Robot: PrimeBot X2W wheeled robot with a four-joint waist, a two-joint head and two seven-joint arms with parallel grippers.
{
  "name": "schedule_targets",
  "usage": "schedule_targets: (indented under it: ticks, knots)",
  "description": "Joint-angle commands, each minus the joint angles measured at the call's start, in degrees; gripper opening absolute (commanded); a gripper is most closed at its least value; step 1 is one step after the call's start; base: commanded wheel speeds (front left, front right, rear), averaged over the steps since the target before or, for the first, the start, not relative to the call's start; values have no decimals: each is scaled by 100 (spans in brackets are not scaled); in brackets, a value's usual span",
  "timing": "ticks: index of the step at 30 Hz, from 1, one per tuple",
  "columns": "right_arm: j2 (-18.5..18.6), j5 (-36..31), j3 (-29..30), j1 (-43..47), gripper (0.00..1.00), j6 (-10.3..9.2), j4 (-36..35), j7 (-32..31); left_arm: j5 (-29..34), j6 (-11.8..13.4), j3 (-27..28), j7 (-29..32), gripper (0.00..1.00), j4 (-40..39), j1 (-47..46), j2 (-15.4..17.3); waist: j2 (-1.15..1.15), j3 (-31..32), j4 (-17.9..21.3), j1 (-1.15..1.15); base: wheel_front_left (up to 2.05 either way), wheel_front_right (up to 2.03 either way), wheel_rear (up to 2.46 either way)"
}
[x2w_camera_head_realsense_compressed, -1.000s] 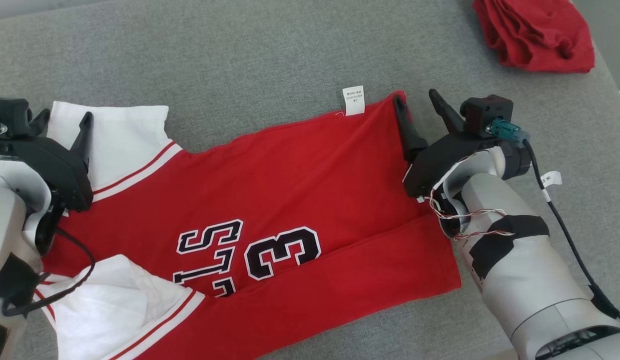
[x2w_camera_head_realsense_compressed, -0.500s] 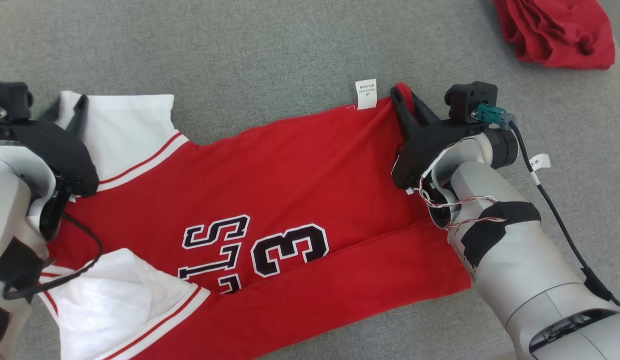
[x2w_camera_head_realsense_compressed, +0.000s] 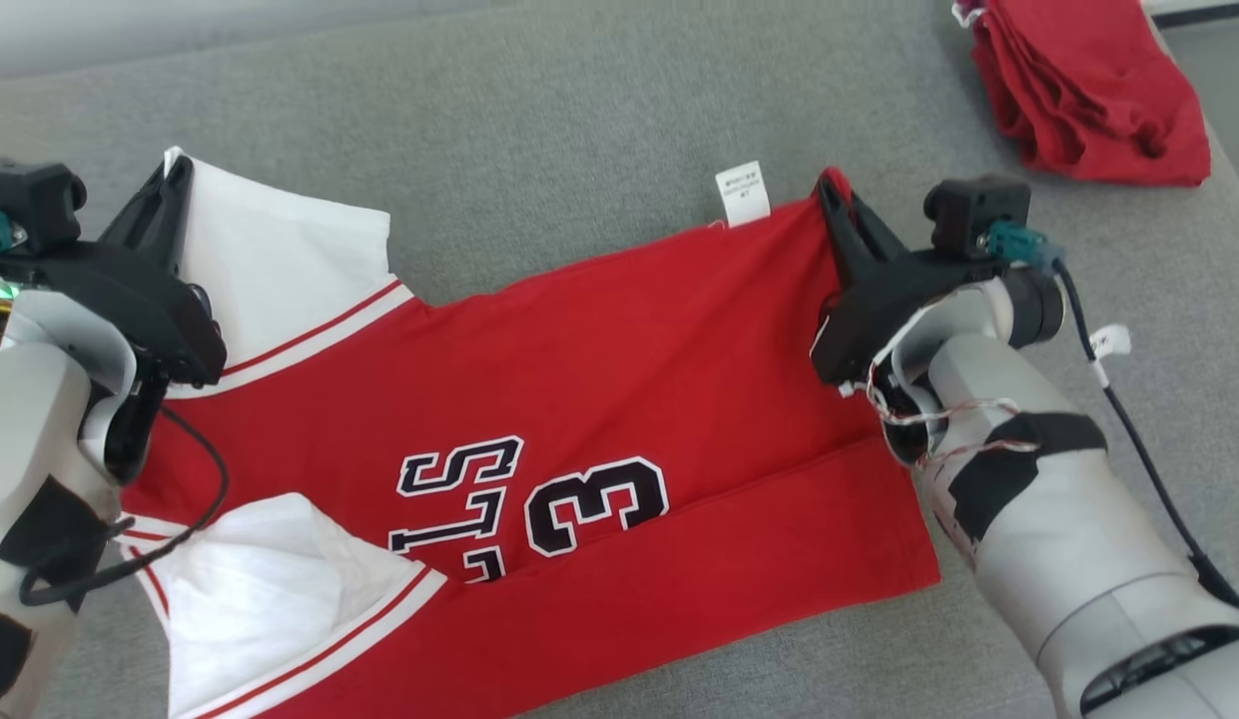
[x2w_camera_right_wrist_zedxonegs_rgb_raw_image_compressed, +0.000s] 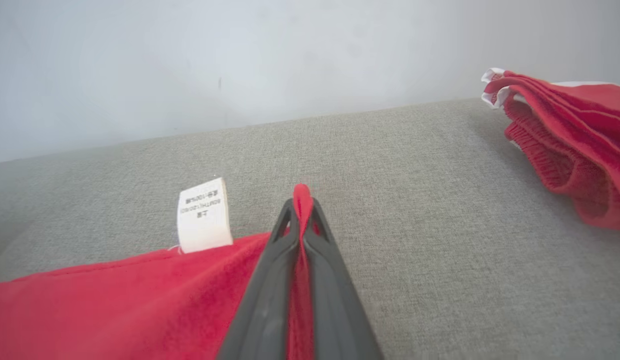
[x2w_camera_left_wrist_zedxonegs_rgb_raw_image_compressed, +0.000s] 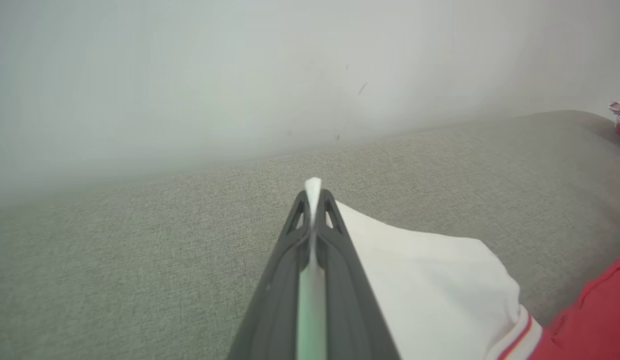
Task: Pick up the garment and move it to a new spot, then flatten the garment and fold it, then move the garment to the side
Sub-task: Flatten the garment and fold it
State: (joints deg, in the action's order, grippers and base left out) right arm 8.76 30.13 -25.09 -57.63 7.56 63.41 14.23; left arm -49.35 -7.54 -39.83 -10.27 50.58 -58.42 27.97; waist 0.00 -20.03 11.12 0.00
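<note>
Pinching "3" jersey [x2w_camera_head_realsense_compressed: 599,369]: left gripper [x2w_camera_head_realsense_compressed: 177,172] on white sleeve [x2w_camera_head_realsense_compressed: 280,260], right gripper [x2w_camera_head_realsense_compressed: 832,190] beside label [x2w_camera_head_realsense_compressed: 743,192].

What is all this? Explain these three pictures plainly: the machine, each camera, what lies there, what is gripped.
This is a two-armed robot handling laundry. The wide picture comes from a camera on its head, looking down. The other two come from cameras on its wrists, each looking along that arm's two dark fingers. On the grey surface lies a red jersey with a white care label; a second red garment sits bunched at the far right. The left gripper is shut on the corner of a white sleeve, the right gripper on a red corner beside the label.
</note>
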Motion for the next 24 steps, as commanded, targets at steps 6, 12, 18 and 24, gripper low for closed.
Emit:
schedule_targets:
  ticks: [6, 12, 18, 24]
  knots:
    - [212, 313, -183, 528, 0, -15, -244, 61, -226, 16, -49, -354, 0, -443, 531, 91, 0, 390, -204, 0, 0, 0, 0]
    - [481, 637, -325, 1093, 0, -15, -642, 86, -298, 39, 139, -483, 0, -1139, 1274, 152, 0, 642, -383, 0, 0, 0, 0]
    - [715, 910, -325, 1651, 0, -15, -1034, 96, -257, 163, 666, -489, 0, -2291, 2485, 177, 0, 891, -516, 0, 0, 0, 0]
    - [929, 1024, -80, 2187, 0, -15, -1517, 98, -78, 441, 1095, -492, 0, -3248, 3567, 24, 0, 1100, -673, 0, 0, 0, 0]
